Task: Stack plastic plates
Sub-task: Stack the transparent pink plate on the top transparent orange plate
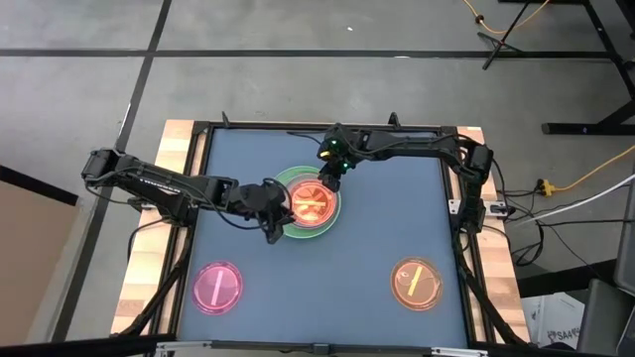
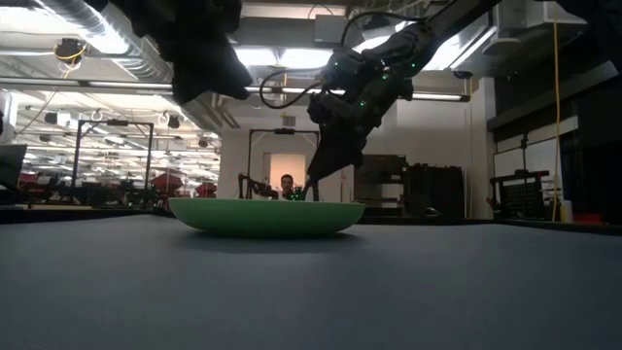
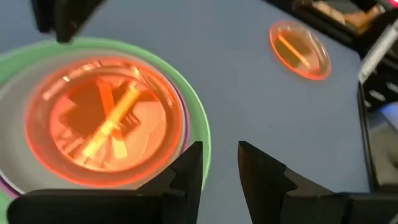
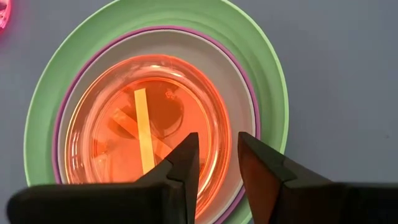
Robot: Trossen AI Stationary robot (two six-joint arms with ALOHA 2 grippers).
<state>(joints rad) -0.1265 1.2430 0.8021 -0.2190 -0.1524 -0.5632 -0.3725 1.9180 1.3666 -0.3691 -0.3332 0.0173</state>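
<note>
Right pincer [image 4: 214,163] slightly apart, empty, over orange plate [image 4: 149,124] nested in green plate [image 4: 273,68].

Two dark jointed arms, green lights lit on the right wrist, end in blocky black fingers [image 4: 186,165].

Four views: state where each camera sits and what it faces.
High: overhead, straight down on the table, both arms.
Low: tabletop height, level at the green plate, arms above.
Left wrist: left claw beside the stack.
Right wrist: right claw over the orange plate.
All share the stack.
</note>
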